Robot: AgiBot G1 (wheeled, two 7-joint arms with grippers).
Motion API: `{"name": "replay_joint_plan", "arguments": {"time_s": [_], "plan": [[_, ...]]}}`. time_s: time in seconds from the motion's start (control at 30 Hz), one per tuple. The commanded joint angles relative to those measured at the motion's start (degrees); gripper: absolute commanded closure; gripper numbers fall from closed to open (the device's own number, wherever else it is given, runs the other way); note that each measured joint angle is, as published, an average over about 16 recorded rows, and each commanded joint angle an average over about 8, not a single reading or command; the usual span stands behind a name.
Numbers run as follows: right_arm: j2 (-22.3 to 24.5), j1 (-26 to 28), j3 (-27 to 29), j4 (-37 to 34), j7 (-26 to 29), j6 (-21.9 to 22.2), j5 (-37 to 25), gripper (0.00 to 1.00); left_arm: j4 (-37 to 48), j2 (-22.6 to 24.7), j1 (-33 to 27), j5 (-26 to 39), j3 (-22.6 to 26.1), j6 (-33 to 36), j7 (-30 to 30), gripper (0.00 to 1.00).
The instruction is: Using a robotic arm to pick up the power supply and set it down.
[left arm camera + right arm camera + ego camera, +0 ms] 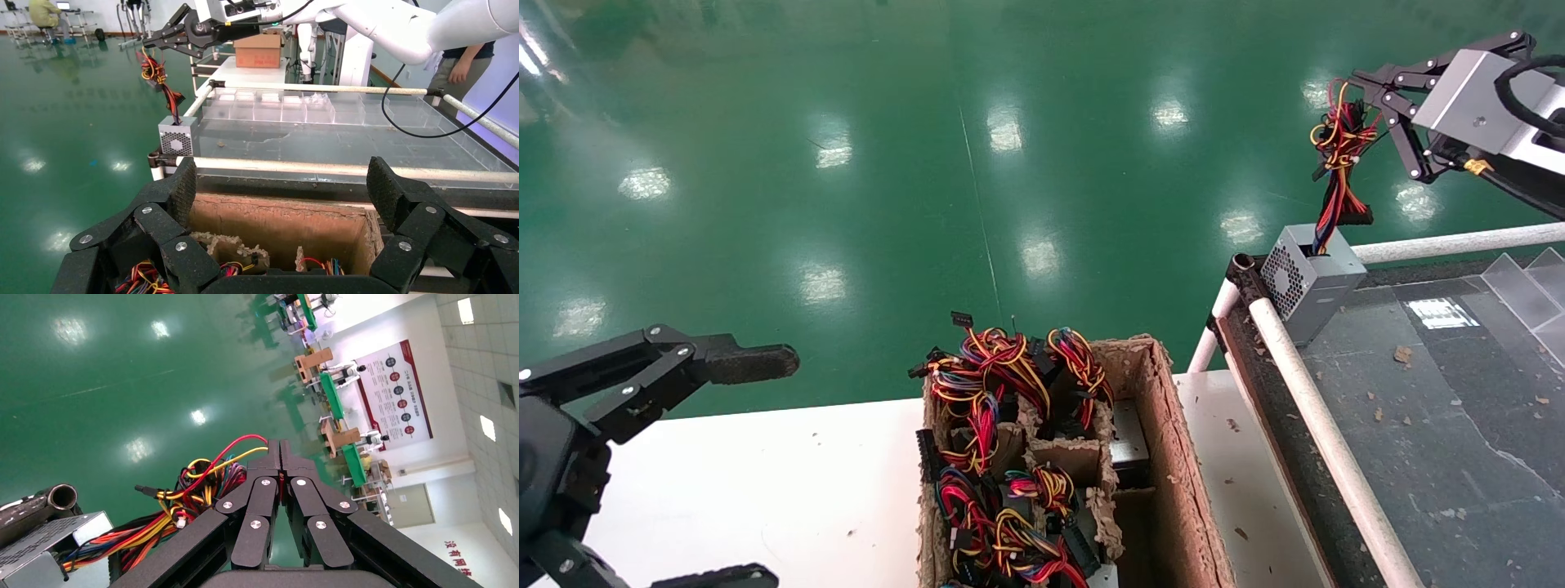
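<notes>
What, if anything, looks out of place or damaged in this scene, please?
The power supply sits at the very corner of the dark tray, held only by its wire bundle in the right gripper. The cardboard crate has ragged, crumbling edges, and crumbs litter the tray.

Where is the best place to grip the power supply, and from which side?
Probably the wire bundle, from above: it rises clear of the power supply, whose body sits against the white rail. The right gripper is shut on it there. The left gripper hangs open.
</notes>
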Motion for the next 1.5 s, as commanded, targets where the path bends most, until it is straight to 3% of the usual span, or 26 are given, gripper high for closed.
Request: {"name": "replay_joint_plan", "arguments": {"time_s": [0.03, 0.67, 1.5], "plan": [[-0.04, 0.14, -0.15, 0.09, 0.58, -0.02, -0.35, 0.00, 0.00, -0.01, -0.01, -0.02, 0.02, -0.01, 0.01, 0.00], [0.76, 0.55, 0.21, 0.32, 5.39, -5.16, 6.09, 0.00, 0.20, -0.01, -0.11, -0.08, 0.21, 0.01, 0.20, 0.00], [1.79, -4.87, -0.15, -1.03, 10.86, -21.09, 24.26, 0.00, 0.40, -0.02, -0.41, -0.14, 0.55, 0.13, 0.29, 0.00]]}}
